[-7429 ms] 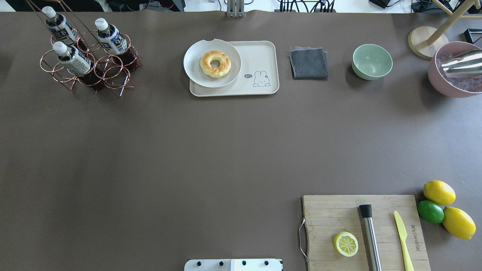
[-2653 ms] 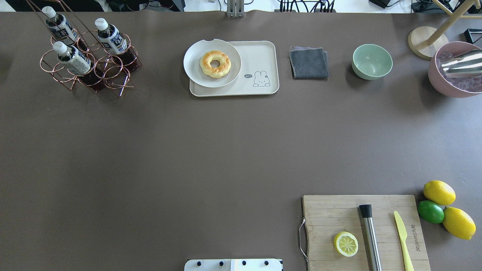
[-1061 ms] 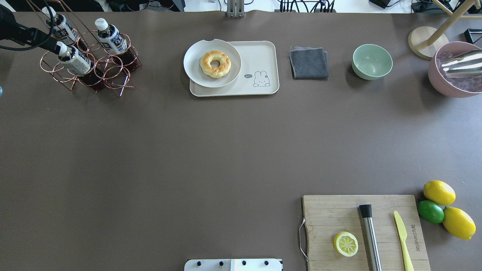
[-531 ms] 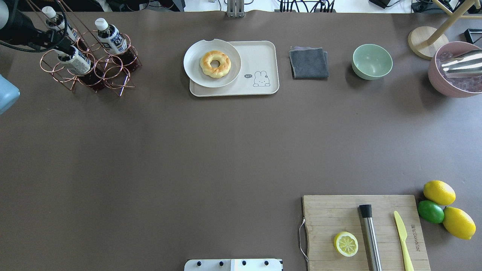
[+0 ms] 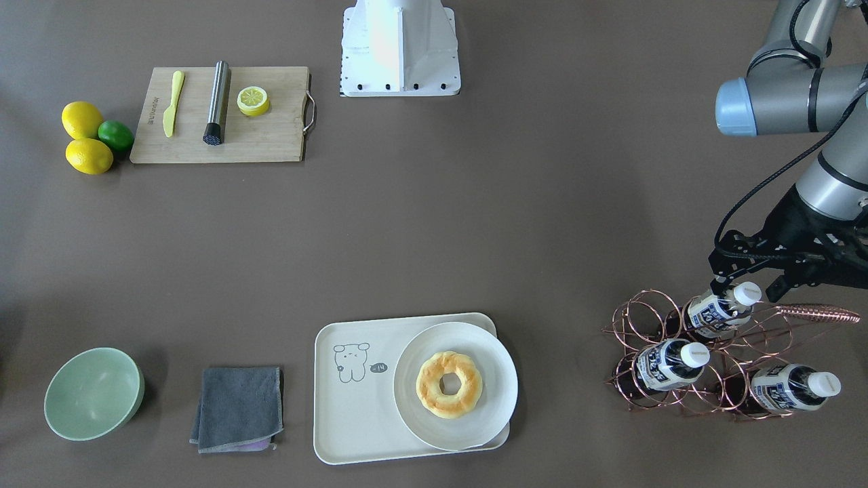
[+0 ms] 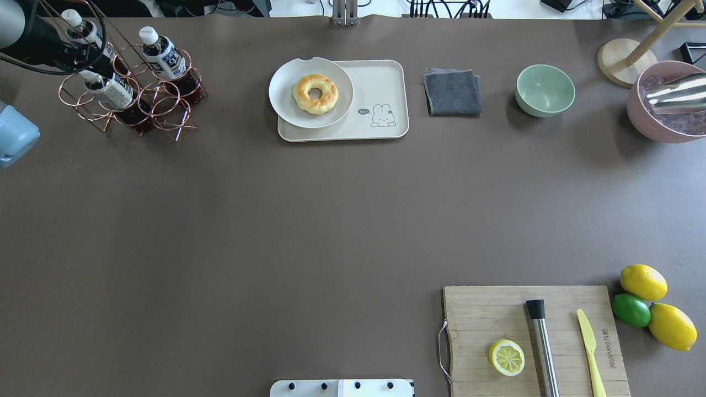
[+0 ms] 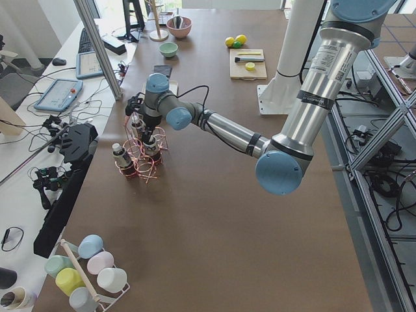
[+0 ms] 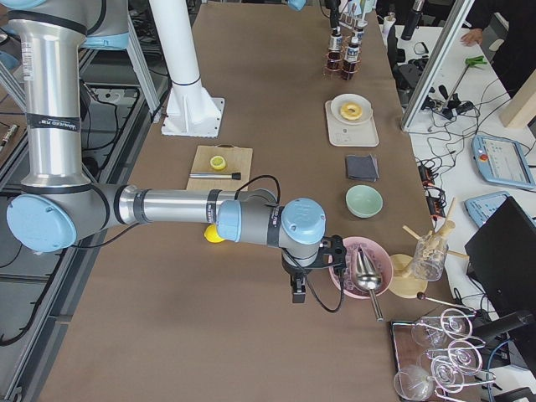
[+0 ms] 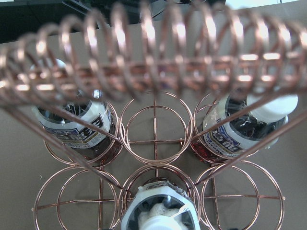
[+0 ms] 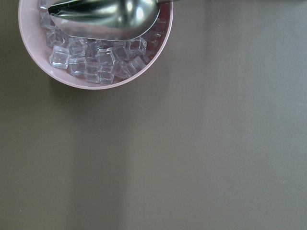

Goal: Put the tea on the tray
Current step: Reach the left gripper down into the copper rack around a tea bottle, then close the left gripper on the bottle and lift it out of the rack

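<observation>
Left gripper (image 5: 744,287) fingers apart, seemingly straddling tea (image 5: 709,315) cap; right gripper (image 8: 297,292) state unreadable.

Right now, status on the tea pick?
Left gripper open, straddling cap of tea; right gripper unclear. Tea in wire rack. Plate covers part of tray.

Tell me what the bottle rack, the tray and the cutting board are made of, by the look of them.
The rack is thin metal wire with a shiny copper-coloured finish that glints along the coils. The tray is matte cream, probably plastic or moulded fibre: smooth, with a rounded rim and no shine. The cutting board is wood, likely bamboo: pale strips with visible grain.
</observation>
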Controlling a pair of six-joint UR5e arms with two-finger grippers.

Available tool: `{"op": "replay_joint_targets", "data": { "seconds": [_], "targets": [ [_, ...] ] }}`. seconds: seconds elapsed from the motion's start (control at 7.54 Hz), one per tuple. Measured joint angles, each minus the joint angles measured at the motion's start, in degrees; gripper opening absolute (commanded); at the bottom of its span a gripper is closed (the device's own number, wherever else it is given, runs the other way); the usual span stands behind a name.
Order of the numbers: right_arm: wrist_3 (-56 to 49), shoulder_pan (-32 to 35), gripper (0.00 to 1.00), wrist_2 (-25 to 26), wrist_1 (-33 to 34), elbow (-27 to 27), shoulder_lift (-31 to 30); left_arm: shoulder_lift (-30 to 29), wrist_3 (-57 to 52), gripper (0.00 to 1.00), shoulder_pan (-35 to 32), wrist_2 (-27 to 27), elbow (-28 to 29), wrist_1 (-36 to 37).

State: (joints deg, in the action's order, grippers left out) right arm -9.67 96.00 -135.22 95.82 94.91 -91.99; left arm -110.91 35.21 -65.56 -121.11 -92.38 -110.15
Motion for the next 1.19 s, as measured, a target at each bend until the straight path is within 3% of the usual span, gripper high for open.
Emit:
{"op": "replay_joint_targets", "data": {
  "seconds": [0.13, 0.53, 0.66, 1.19],
  "targets": [
    [0.00, 0.01, 1.00, 0.02, -0.01, 0.00, 0.08, -0.12, -0.17, 0.59, 0.00, 0.00, 0.30, -0.26],
    [0.00, 0.01, 1.00, -0.04, -0.02, 0.01, 0.22, -0.05, -0.39, 0.08, -0.10, 0.00, 0.25, -0.36],
    [0.00, 0.00, 1.00, -0.05, -0.02, 0.01, 0.23, -0.02, -0.40, 0.00, -0.26, -0.04, 0.15, -0.33],
    [0.00, 0.06, 1.00, -0.13, -0.02, -0.02, 0.19, -0.13, -0.29, 0.00, -3.08, -0.66, -2.47, 0.90]
  ]
}}
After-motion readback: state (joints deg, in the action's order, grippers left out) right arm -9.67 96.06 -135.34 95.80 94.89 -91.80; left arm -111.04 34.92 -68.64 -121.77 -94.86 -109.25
